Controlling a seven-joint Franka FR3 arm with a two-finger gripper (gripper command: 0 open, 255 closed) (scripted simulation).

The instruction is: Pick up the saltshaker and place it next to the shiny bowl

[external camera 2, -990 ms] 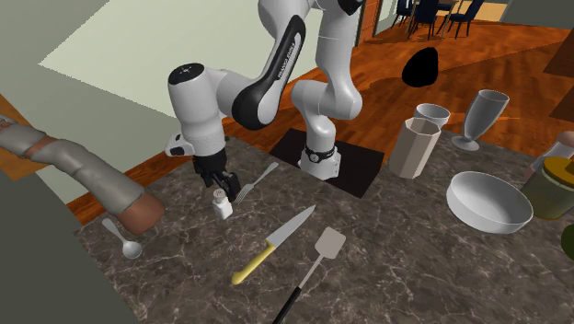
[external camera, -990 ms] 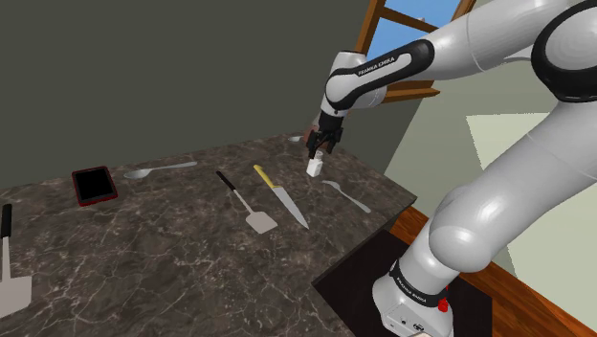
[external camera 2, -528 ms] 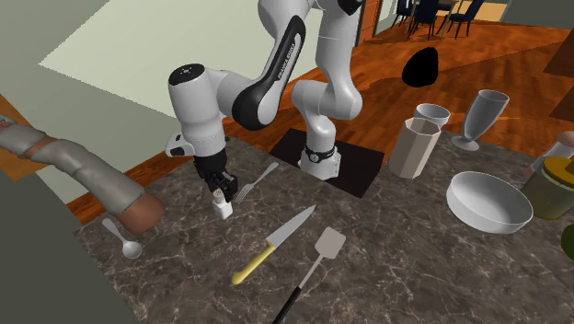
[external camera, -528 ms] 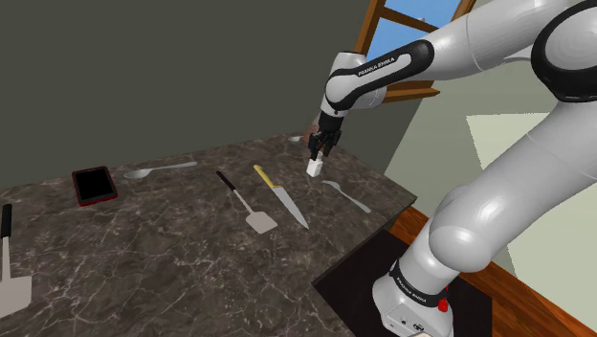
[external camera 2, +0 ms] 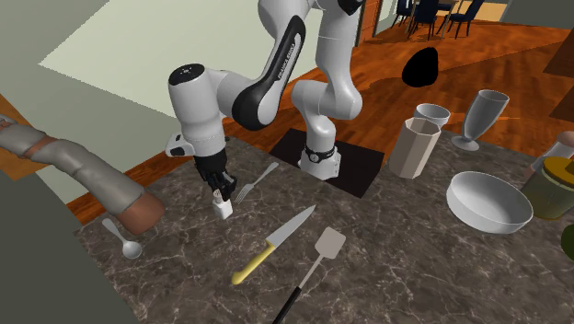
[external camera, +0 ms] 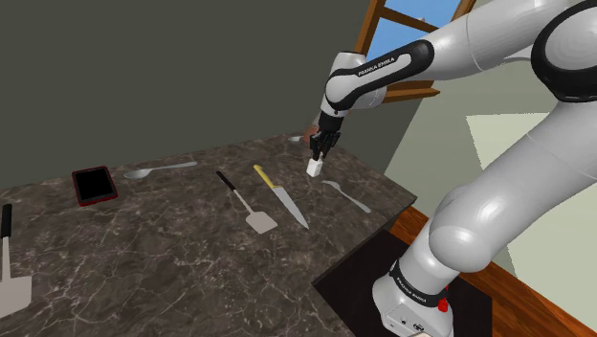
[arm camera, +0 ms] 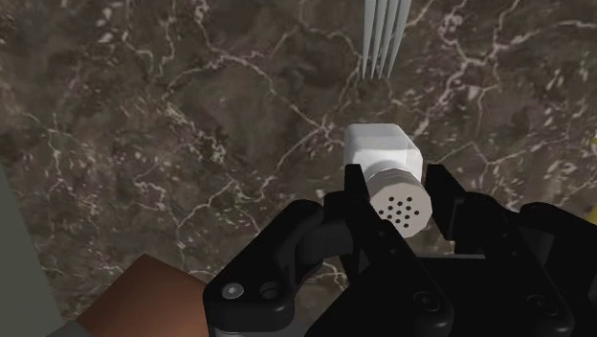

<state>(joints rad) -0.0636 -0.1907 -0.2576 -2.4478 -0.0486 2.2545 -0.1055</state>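
On the dark marbled bench [external camera 2: 405, 276], second exterior view, left to right: spoon [external camera 2: 124, 241] near the edge. Next comes the white saltshaker [external camera 2: 222, 209], upright on the bench, with the pincer [external camera 2: 219, 191] down over it. Wrist view: pincer [arm camera: 397, 182] narrow, fingers [arm camera: 354, 196] pressed on both sides of the perforated cap of the saltshaker [arm camera: 387, 158]. Fork [external camera 2: 256, 182] just beside the saltshaker, then knife [external camera 2: 273, 244] and spatula [external camera 2: 317, 258]. Well apart, rightward: faceted cup [external camera 2: 419, 147] upright, small cup [external camera 2: 431, 115], goblet [external camera 2: 483, 115]. Shiny bowl [external camera 2: 489, 202] open side up, plain grey inside. Olive jar [external camera 2: 550, 189]; contents cannot be told.
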